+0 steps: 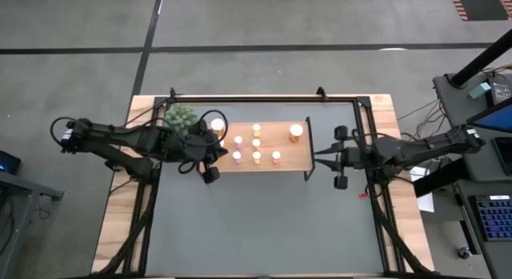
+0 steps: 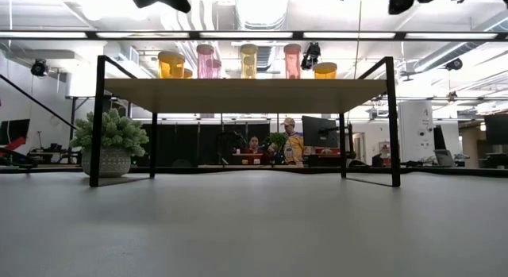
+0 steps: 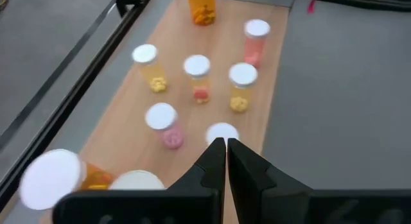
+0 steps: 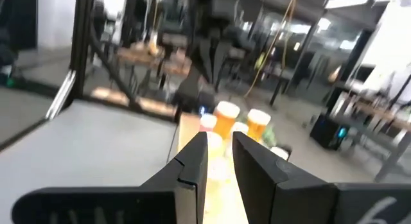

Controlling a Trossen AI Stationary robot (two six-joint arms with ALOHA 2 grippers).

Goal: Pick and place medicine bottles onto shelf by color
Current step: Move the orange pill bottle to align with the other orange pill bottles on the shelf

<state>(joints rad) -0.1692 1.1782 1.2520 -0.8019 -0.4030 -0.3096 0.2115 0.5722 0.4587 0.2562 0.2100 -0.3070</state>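
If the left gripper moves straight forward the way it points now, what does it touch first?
Probably the white-capped bottle just past the tips of the shut left gripper on the shelf. How high the gripper is above the cap is unclear, so it may pass over it.

Two dark jointed arms; black angular pincer fingers; black cable loops

Shelf stands mid-counter, toward the back. Bottles on top of it, plant at its left end. Left arm's fingers over that end, right arm's fingers just off the other.
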